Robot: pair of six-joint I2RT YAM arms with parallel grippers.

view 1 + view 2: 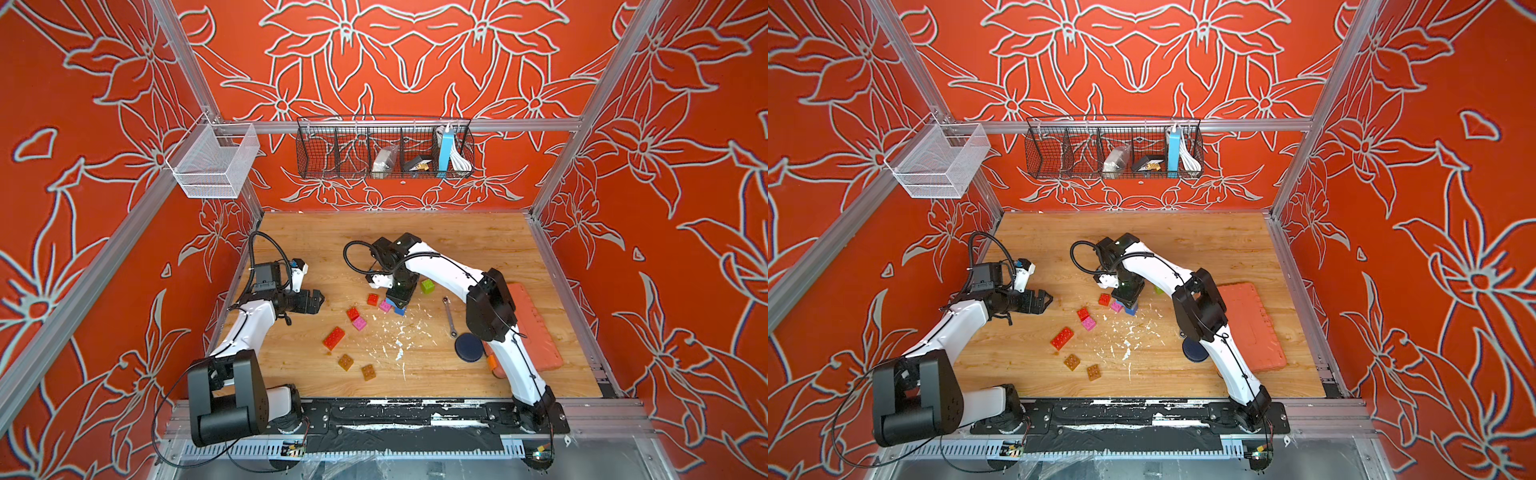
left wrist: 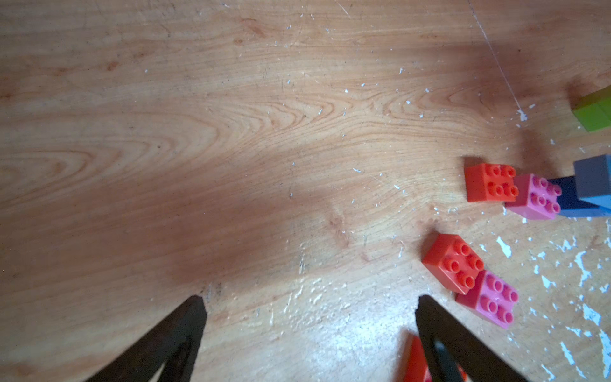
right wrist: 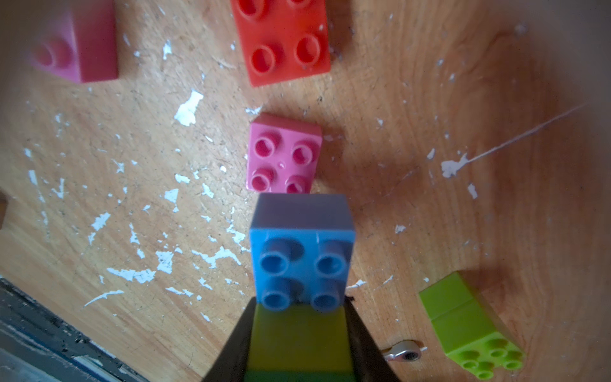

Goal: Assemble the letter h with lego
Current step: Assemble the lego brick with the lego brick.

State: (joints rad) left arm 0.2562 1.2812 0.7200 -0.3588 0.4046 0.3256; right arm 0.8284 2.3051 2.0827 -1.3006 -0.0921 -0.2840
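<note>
A lime brick (image 3: 297,334), a blue brick (image 3: 302,261) joined to its end, is clamped in the right gripper (image 3: 299,307) beside a pink brick (image 3: 284,155) on the table (image 3: 429,99), while the left gripper (image 2: 309,299) is held wide open. The h is judged barely begun; stud alignment is called for next

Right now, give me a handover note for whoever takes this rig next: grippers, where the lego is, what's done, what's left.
Left gripper: open, empty, above bare table.
Right gripper: shut on a lime brick that sits against a blue brick, near mid-table.
Loose on the wood: two red squares, two pink bricks, long red brick, two amber bricks, another lime piece.
Done: no h shape visible yet.
Left: nearly all the building.
</note>
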